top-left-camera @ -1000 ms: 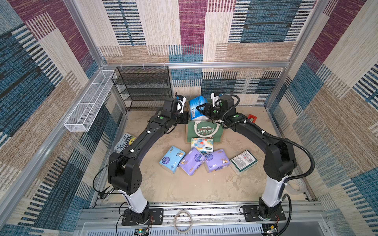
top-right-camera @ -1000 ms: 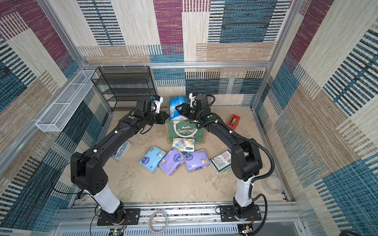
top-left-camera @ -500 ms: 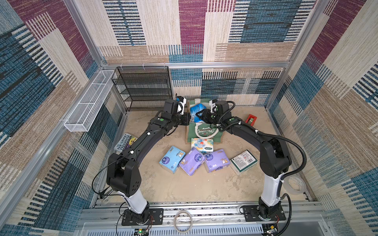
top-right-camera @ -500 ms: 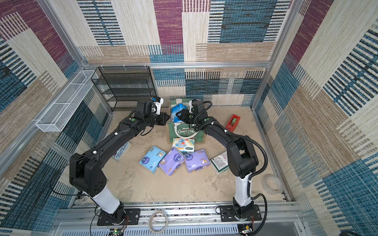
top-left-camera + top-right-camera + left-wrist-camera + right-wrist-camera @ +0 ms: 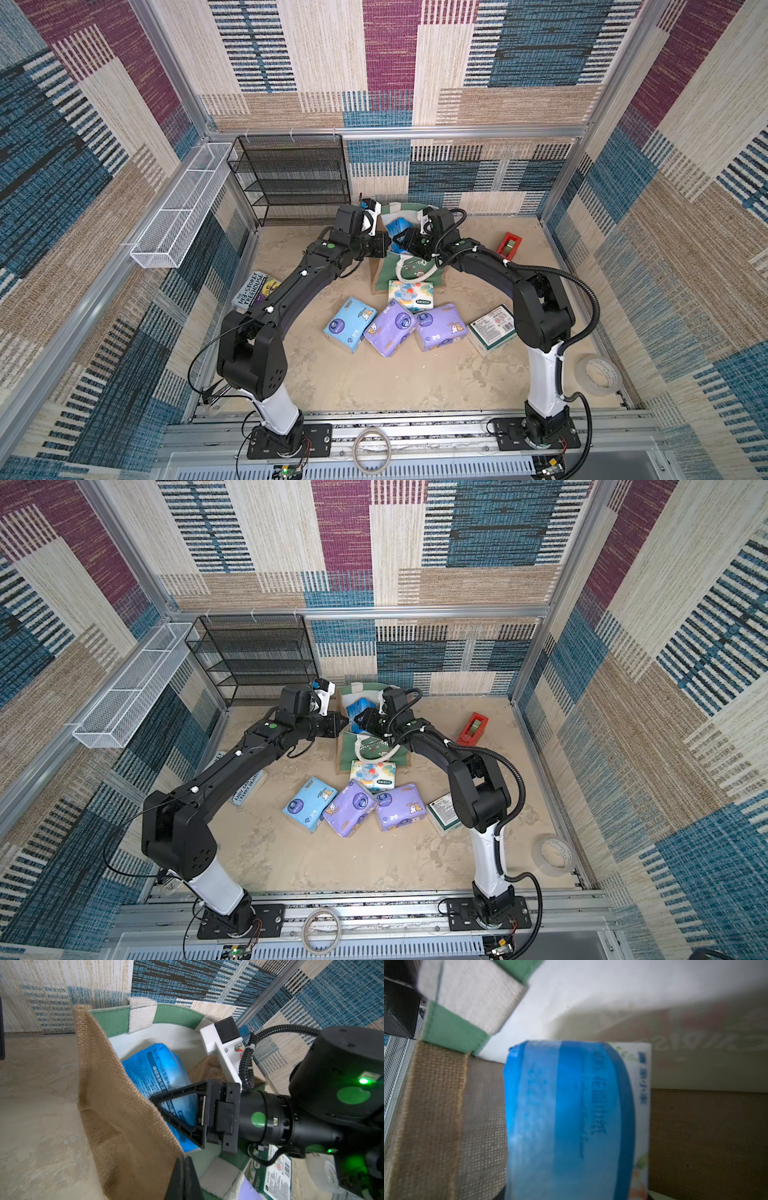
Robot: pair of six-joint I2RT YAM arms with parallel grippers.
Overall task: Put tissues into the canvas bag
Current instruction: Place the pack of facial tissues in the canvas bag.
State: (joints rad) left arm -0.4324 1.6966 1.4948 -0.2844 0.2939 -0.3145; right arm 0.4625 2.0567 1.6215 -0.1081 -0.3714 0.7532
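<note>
The canvas bag [image 5: 409, 268] stands upright at the back, green front toward me, mouth open. My left gripper [image 5: 384, 245] is shut on the rim of its tan jute side [image 5: 116, 1115], fingertips pinched together [image 5: 184, 1169]. My right gripper [image 5: 400, 241] reaches into the mouth, shut on the deeper blue tissue pack [image 5: 153, 1068], which hangs inside against the white lining [image 5: 591, 1001]. One right finger [image 5: 182, 1090] shows across the pack. On the floor in front lie the elephant pack [image 5: 410, 294], a light blue pack [image 5: 350, 323], two lilac packs [image 5: 390, 328] [image 5: 440, 327] and the flat green-and-white pack [image 5: 492, 328].
A black wire-mesh shelf [image 5: 297, 178] stands at the back left, with a white wire basket [image 5: 183, 212] on the left wall. A purple book [image 5: 254, 290] lies under the left arm. A red oblong object [image 5: 509, 245] sits at the back right and a tape roll [image 5: 597, 374] at the front right.
My right gripper has carried the blue pack from above the bag down into its mouth. The left gripper has stayed pinched on the bag's side rim.
</note>
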